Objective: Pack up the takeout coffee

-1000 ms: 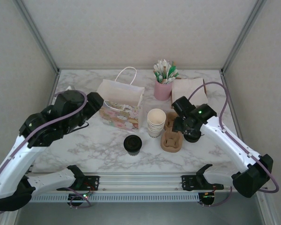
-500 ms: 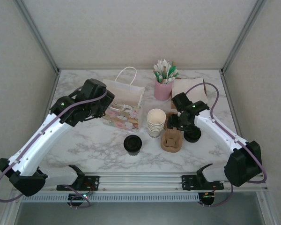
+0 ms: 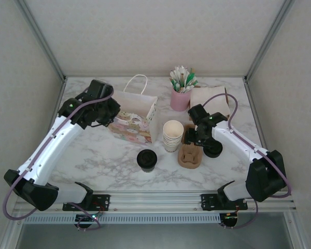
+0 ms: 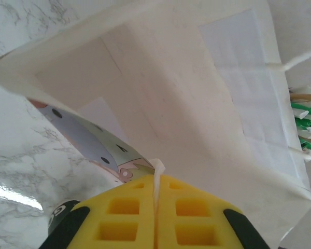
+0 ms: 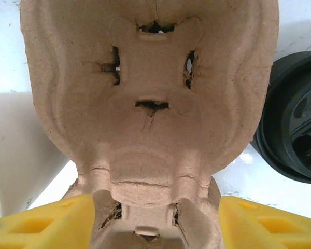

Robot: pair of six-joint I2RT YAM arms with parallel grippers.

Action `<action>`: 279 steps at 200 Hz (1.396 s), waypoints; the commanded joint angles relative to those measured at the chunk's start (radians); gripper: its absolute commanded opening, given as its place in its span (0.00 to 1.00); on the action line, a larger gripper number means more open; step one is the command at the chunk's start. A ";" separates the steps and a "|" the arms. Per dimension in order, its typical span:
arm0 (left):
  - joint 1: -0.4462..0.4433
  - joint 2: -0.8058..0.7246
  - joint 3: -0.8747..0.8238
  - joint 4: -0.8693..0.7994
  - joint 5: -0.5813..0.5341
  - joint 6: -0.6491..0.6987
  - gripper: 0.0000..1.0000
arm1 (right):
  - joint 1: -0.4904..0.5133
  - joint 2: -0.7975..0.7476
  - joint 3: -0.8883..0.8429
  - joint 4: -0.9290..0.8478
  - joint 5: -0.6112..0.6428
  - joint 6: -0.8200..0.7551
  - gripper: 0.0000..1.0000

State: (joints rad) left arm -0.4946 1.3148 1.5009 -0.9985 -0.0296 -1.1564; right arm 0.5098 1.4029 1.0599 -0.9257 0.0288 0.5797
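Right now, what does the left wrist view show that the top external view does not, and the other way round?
Left wrist view: the paper bag's white inside, and the left gripper shut on a thin white edge of it.
Top external view: the lidded takeout coffee, the cup stack, and the right gripper over the cardboard carrier.
Both: the bag, the left gripper, the marble table and the green-tipped sticks.

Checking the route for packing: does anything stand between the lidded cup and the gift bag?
Nothing visible: bare marble lies between the lidded cup and the gift bag; the cup stack stands aside.
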 commanded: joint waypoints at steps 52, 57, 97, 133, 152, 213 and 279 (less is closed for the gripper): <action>0.169 0.014 0.070 -0.105 0.320 0.376 0.00 | -0.006 -0.011 -0.017 0.028 -0.010 -0.008 0.52; 0.174 0.021 0.078 -0.110 0.331 0.394 0.00 | -0.006 -0.011 -0.017 0.028 -0.012 -0.007 0.51; 0.181 0.072 0.170 -0.054 0.378 0.476 0.00 | -0.006 -0.018 -0.033 0.045 -0.019 -0.001 0.51; 0.180 0.164 0.255 -0.020 0.445 0.531 0.00 | -0.006 -0.006 -0.037 0.051 -0.026 0.002 0.51; 0.181 0.179 0.268 -0.036 0.443 0.588 0.00 | -0.006 -0.002 -0.036 0.055 -0.029 0.003 0.51; 0.204 0.098 0.172 -0.010 0.390 0.614 0.00 | -0.006 0.009 -0.028 0.062 -0.027 0.009 0.49; 0.217 -0.044 0.011 0.004 0.328 0.572 0.00 | -0.005 0.035 -0.015 0.067 -0.023 0.027 0.50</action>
State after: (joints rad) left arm -0.2905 1.3285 1.5620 -1.0031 0.3378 -0.5682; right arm 0.5098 1.4227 1.0290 -0.8566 0.0021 0.5907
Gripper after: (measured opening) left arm 0.064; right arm 0.498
